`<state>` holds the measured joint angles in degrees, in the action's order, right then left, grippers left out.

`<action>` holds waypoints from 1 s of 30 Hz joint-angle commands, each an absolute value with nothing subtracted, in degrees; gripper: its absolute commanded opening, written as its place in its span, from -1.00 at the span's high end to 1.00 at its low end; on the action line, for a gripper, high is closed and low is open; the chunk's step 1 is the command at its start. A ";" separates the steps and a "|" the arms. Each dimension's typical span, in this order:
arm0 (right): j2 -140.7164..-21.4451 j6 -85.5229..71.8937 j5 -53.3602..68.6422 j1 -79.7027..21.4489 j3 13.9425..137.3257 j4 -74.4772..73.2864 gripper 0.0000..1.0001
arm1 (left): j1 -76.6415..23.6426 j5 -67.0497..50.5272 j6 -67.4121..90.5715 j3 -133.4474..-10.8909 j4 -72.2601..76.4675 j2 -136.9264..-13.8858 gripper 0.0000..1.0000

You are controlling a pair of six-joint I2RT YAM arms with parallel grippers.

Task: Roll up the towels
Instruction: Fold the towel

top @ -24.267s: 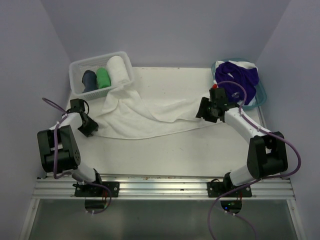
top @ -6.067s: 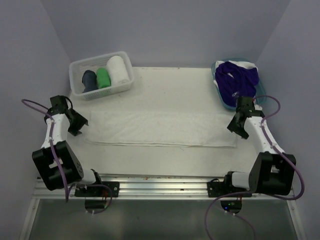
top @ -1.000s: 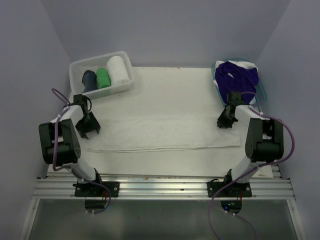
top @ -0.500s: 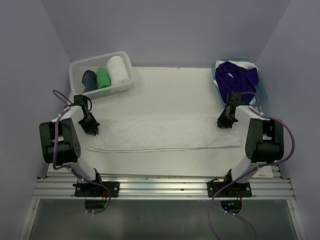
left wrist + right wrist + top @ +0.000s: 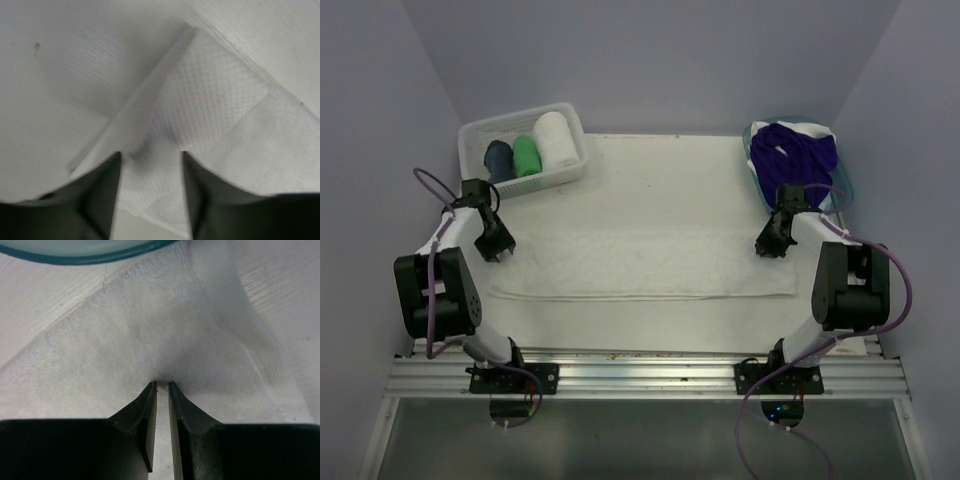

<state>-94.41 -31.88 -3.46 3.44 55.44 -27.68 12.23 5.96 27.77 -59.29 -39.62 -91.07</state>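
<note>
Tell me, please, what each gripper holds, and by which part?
The right gripper is nearly shut on the towel's top near its right end. The left gripper, jaws open over the middle of the left end, holds nothing.

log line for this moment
left gripper: open at white towel left end | right gripper: shut on right end | state: folded flat, unrolled

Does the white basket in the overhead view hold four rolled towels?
No, the white basket holds three rolls: a navy towel, a green towel and a white towel.
</note>
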 commanded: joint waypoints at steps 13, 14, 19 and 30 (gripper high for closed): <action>-91.84 -30.59 -3.34 3.78 55.02 -28.13 0.58 | 15.47 12.48 29.62 -58.80 -42.01 -90.61 -0.44; -91.93 -30.59 -3.34 3.78 55.11 -28.12 0.58 | 15.90 12.39 29.27 -58.89 -41.66 -90.70 -0.40; -92.37 -30.50 -2.81 3.78 55.28 -27.86 0.58 | 16.08 6.69 26.28 -59.59 -38.76 -95.78 -0.37; -92.37 -30.59 -2.46 3.69 55.28 -28.04 0.58 | 16.17 6.86 27.07 -56.51 -34.98 -101.86 0.10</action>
<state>-94.39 -31.31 -3.22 3.44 55.05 -27.75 15.73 4.86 27.59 -58.50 -37.56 -98.17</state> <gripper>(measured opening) 0.209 0.502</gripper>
